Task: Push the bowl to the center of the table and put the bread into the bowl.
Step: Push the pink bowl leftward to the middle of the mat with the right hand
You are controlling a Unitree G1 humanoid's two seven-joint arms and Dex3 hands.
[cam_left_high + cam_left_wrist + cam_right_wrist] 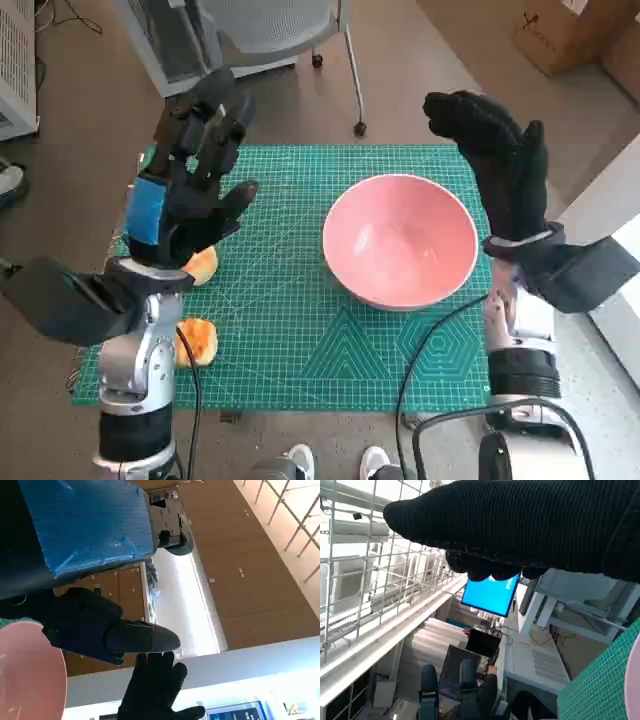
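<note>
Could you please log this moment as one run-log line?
bowl: empty, right of center | bread: on mat, left | left hand: raised, empty | right hand: raised, empty

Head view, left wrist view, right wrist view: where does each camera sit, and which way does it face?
Head view: on the robot's head, looking steeply down at the green mat, pink bowl, two bread pieces; left hand and right hand raised, both empty.
Left wrist view: behind the left hand, facing across the room to a wooden wall; bowl rim and right hand show.
Right wrist view: behind the glove, facing a monitor and seated person.
Shared: the bowl appears in the head and left wrist views.
</note>
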